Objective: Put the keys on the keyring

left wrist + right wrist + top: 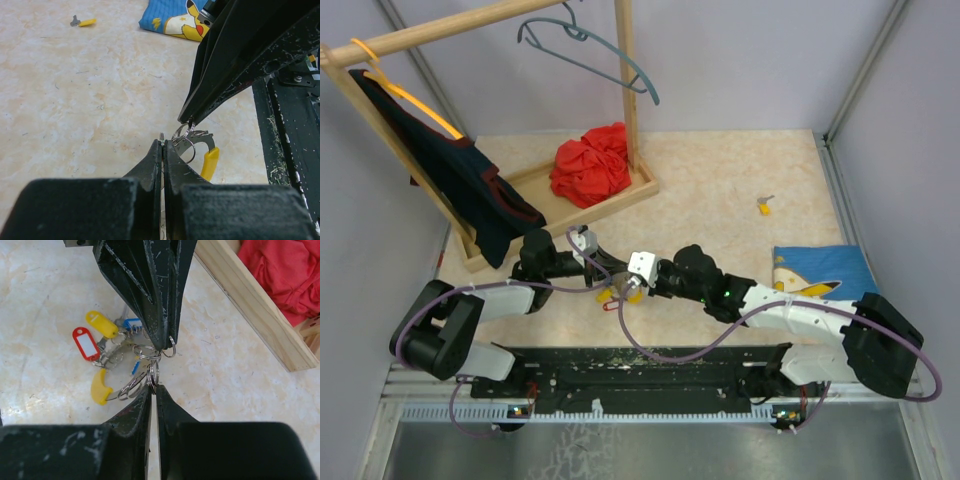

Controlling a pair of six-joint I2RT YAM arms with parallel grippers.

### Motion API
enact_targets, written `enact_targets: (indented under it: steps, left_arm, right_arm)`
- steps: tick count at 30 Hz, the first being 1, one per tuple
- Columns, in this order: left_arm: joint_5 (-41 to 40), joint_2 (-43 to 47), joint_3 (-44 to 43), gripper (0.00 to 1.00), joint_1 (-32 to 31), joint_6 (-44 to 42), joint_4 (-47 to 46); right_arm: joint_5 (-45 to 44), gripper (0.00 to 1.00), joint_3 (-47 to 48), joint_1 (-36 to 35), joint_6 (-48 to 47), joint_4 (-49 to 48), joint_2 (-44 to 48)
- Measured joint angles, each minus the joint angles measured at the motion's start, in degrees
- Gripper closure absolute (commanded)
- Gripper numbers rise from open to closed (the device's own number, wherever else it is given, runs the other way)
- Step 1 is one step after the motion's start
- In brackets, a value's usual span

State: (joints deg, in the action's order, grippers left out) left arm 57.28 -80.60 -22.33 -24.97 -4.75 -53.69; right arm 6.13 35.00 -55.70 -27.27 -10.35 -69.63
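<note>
right end effector [152, 388]: narrow, nipping the grey loop of the keyring [99, 389], its yellow part lower left | left end effector [162, 344]: clamped on a split ring [144, 352] just above, rings touching; tagged keys [102, 337] upper left | stray yellow key [765, 205] far upper right on the worktop [720, 180]; right arm nearer

Bunch at 9 o'clock: 1 red tag [85, 343], 2 yellow tags [101, 323], 1 blue tag [132, 323], 1 keyring [100, 388]. 1 loose yellow-tagged key [764, 205] at 2 o'clock. 1 grey hanger [590, 45], 1 orange hanger [410, 95].
</note>
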Motion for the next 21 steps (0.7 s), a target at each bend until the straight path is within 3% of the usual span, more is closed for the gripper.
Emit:
enact_targets:
  steps: [5,14,19,21]
  left_arm:
    - [0.0,0.0,0.0,1.0,0.0,0.0,0.13]
    - [-0.02,0.0,0.0,0.99,0.0,0.02,0.13]
    - [-1.22,0.0,0.0,0.78,0.0,0.04,0.11]
    - [-2.56,0.07,0.0,0.6,0.0,0.02,0.0]
  right_arm:
    - [-0.22,1.0,0.0,0.0,0.07,-0.44,0.2]
    - [0.55,1.0,0.0,0.02,0.0,-0.83,0.42]
    - [0.66,1.0,0.7,0.24,-0.46,0.72,1.03]
    - [0.63,1.0,1.73,0.42,-0.76,1.73,1.09]
